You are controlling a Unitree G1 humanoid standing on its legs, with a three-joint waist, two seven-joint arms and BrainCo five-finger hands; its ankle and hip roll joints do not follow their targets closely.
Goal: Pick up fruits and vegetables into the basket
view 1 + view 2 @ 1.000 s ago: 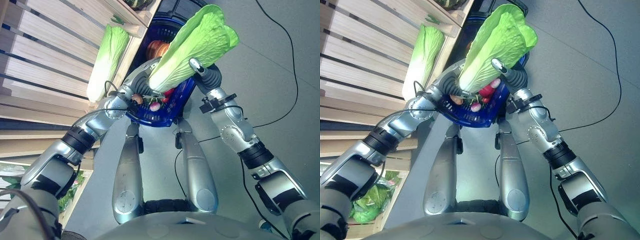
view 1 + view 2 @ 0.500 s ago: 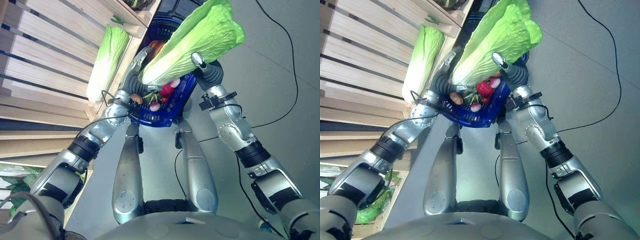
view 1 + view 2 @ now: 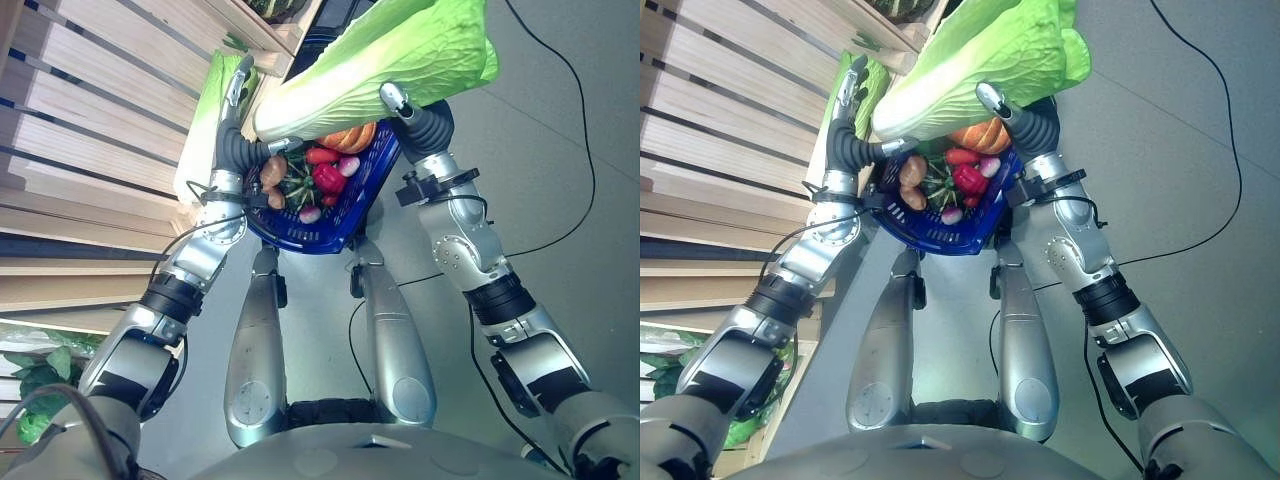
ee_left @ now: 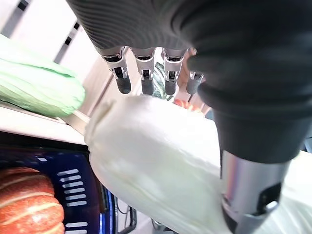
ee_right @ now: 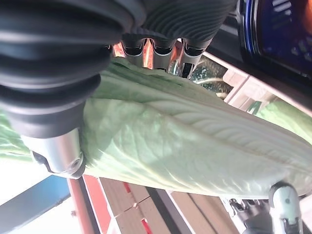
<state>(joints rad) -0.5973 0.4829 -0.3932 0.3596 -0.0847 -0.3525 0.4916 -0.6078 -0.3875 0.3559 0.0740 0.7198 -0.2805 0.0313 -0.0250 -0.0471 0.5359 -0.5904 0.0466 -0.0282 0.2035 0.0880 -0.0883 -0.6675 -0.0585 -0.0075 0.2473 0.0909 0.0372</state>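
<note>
A big napa cabbage (image 3: 380, 60) hangs nearly level above the blue basket (image 3: 330, 228), leafy end to the right. My right hand (image 3: 415, 115) is shut on it from the right side, thumb on top of the leaves (image 5: 185, 146). My left hand (image 3: 237, 110) stands open just left of the cabbage's white stem (image 4: 156, 151), its fingers (image 4: 146, 73) straight and off the stem. The basket holds an orange pumpkin (image 3: 352, 138), a red pepper (image 3: 328, 178), a potato (image 3: 272, 170) and a radish (image 3: 310, 213).
Slatted wooden shelves (image 3: 90, 100) rise along the left, with a second cabbage (image 3: 203, 140) lying on them behind my left hand. Leafy greens (image 3: 30, 390) sit low at the left. Grey floor (image 3: 570, 150) lies to the right.
My left hand moved off the cabbage's stem and rose towards the shelf with fingers straight. The right hand tipped the cabbage flatter and higher, uncovering the pumpkin.
</note>
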